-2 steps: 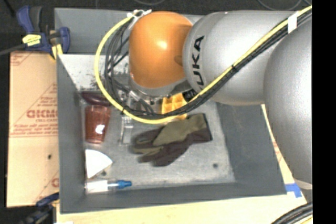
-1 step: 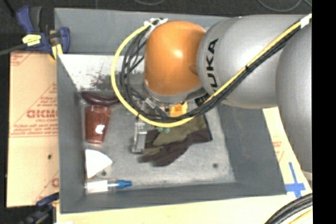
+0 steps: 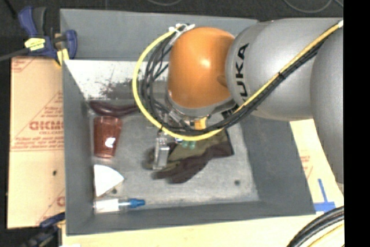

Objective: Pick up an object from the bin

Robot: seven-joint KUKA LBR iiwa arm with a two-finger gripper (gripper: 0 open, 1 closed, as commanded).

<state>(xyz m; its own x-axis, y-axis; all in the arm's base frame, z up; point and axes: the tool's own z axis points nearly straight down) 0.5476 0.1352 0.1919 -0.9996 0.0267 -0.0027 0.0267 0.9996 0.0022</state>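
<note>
Orange domed cover (image 3: 199,66) of my grey arm hangs nearest, above the grey metal bin (image 3: 272,185); beneath it the gripper (image 3: 162,154) is down at the dark brown crumpled cloth (image 3: 188,168) at the bin's middle; open or closed, I cannot tell; I judge this the grasp step, next needing a firm close and a straight lift; by the left wall lie a red-brown translucent pouch (image 3: 107,137), a white wedge (image 3: 106,178) and a blue-capped white tube (image 3: 118,204); none obstructs.
</note>
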